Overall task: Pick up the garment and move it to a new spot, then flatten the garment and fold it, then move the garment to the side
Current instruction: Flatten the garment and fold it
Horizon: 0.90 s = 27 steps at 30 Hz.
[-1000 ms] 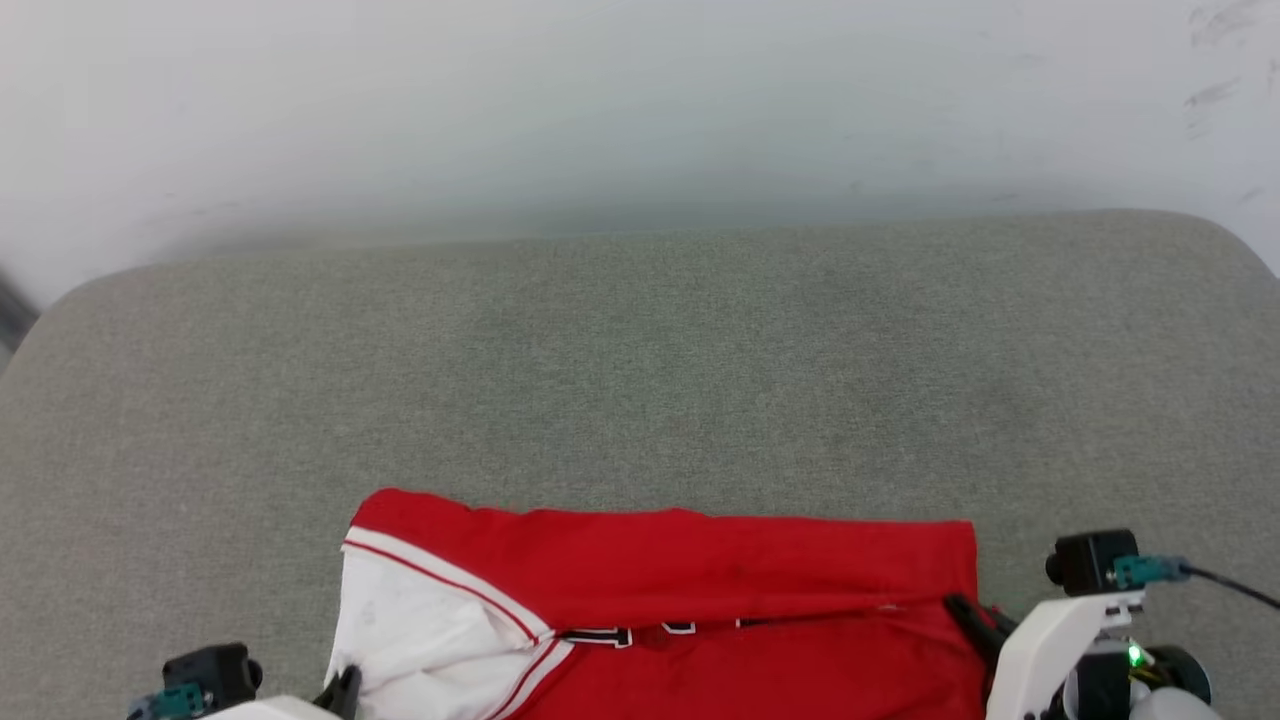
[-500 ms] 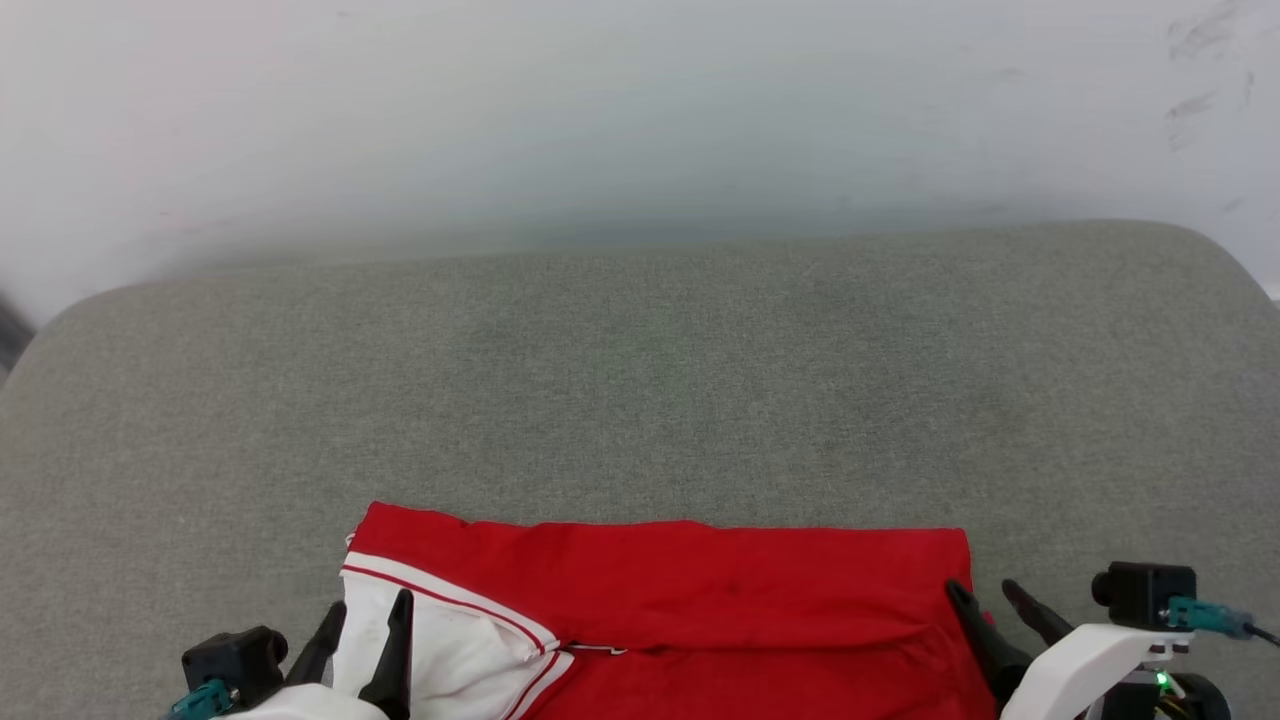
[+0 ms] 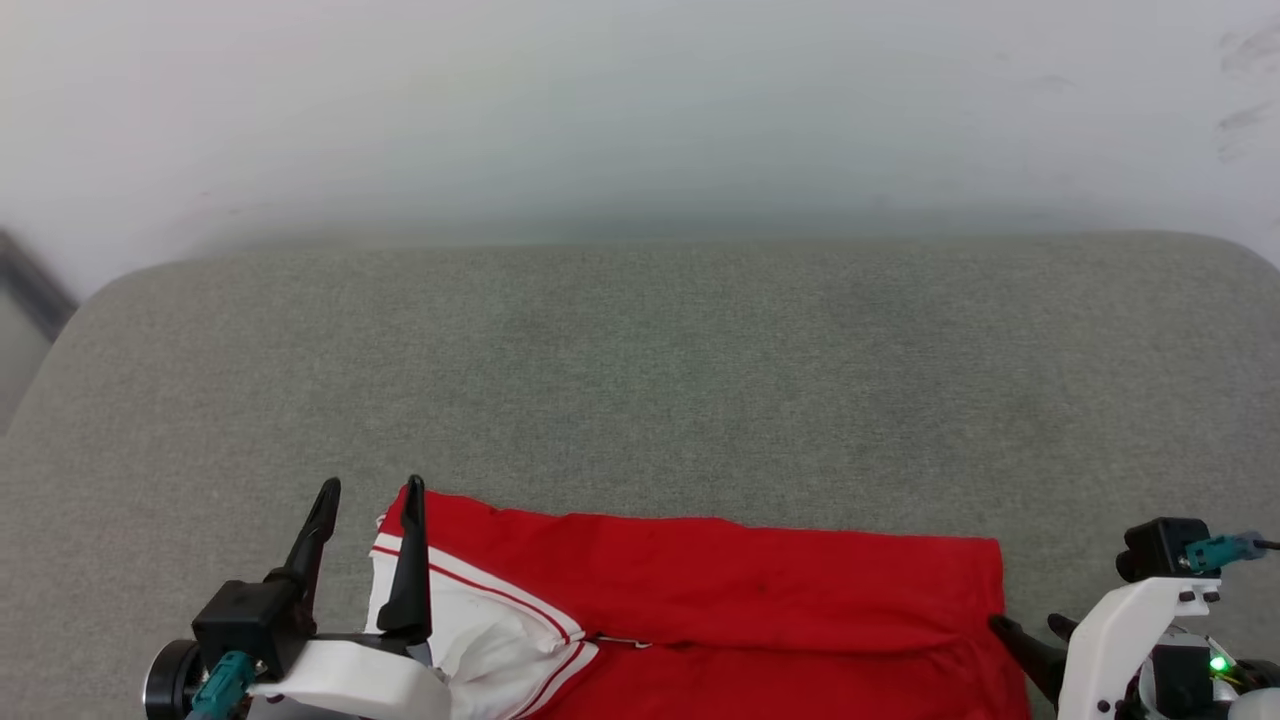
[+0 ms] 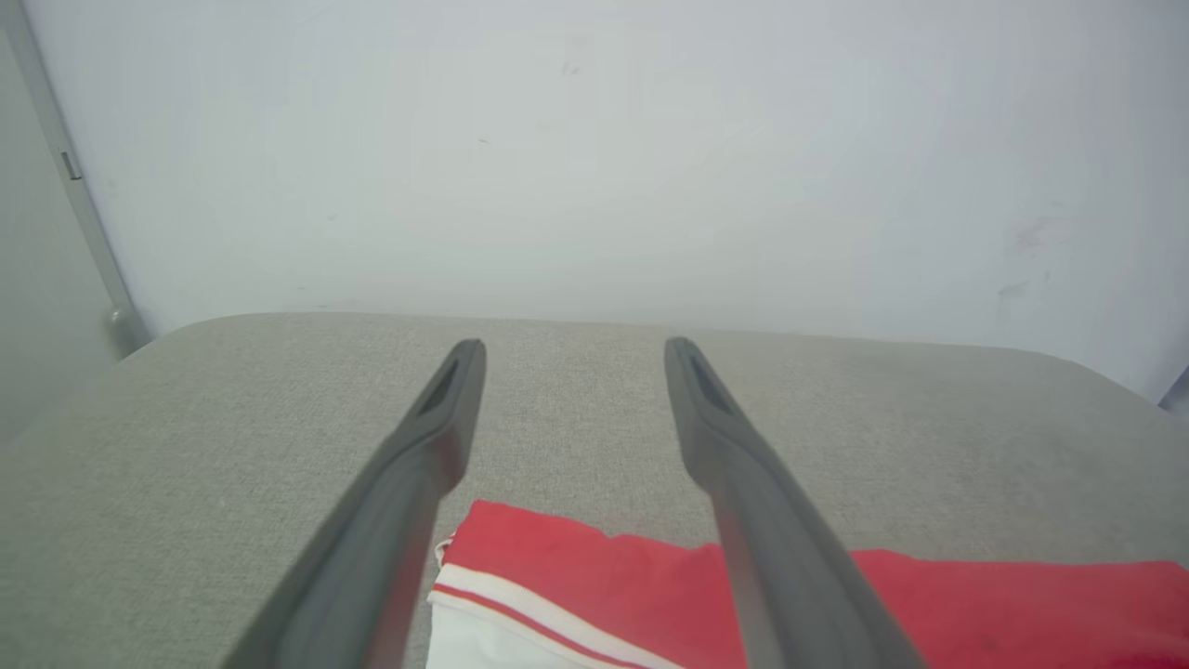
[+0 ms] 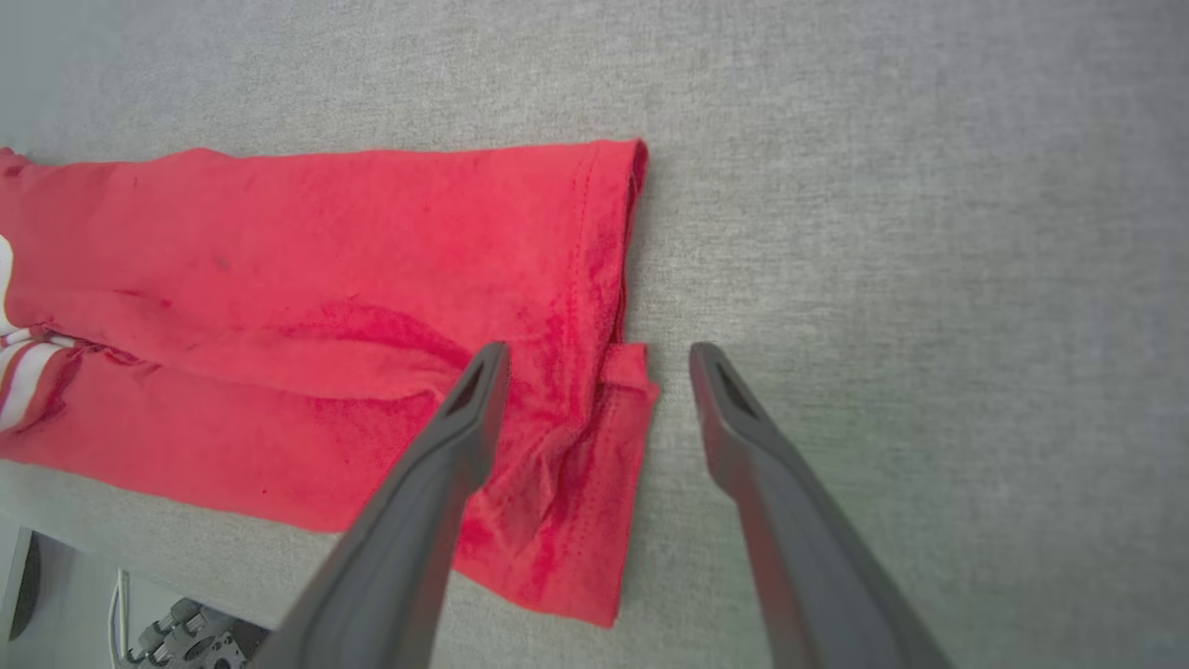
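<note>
1. Your left gripper (image 3: 371, 487) at 7 o'clock and right gripper (image 3: 1025, 625) at 5 o'clock just let go, fingers spread, empty.
2. The garment (image 3: 720, 580) sits folded at 6 o'clock; this fold looks done, sideways move remains.

Bright, soft, even light, with only a thin shadow along the jersey (image 5: 325, 260) edge. The wall (image 3: 640, 100) looks hazy and unfocused, and straight lines curve near the frame edges.

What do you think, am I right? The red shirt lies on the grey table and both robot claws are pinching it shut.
Not quite. The red shirt does lie on the grey table, but both claws are open: the left claw in the left wrist view, the right claw in the right wrist view.
</note>
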### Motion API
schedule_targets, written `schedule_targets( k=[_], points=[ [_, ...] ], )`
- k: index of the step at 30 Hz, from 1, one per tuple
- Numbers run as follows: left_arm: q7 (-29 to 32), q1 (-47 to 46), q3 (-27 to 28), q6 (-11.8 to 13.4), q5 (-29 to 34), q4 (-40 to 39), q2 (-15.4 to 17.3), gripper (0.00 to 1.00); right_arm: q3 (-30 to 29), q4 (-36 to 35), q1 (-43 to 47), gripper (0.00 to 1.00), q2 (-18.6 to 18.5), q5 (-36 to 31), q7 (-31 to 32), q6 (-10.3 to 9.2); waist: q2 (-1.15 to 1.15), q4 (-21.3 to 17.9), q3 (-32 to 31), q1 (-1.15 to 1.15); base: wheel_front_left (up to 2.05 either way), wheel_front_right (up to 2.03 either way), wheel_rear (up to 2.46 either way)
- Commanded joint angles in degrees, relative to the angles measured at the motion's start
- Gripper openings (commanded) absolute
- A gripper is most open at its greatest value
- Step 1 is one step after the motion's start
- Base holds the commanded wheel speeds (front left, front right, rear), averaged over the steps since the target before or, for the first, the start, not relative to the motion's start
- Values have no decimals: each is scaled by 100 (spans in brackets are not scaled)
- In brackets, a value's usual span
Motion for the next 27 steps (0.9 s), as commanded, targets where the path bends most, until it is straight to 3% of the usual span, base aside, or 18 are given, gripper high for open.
schedule_targets(
  k=[1,14,15,16,17,27],
  points=[
    [-28,38,-11,43,63,-107,-42,100,-6,-45,-106,100,-12,-57,167,-2,0,120,118,0,0,0,0],
    [-39,-207,47,-32,212,-221,-293,100,105,886,-176,100,402,129,1091,-2,0,493,657,0,0,0,0],
    [-39,-219,65,-44,235,-214,-313,100,131,937,-172,80,454,165,1121,-2,0,494,671,0,0,0,0],
    [-39,-240,80,-62,272,-214,-329,100,137,978,-179,36,513,213,1164,-2,0,494,680,0,0,0,0],
    [-40,-260,101,-92,308,-237,-349,100,155,1007,-196,2,538,226,1186,-1,0,494,684,0,0,0,0],
    [-40,-69,202,-200,510,-95,-304,100,131,577,-655,0,250,182,883,5,0,386,430,0,0,0,0]
  ],
)
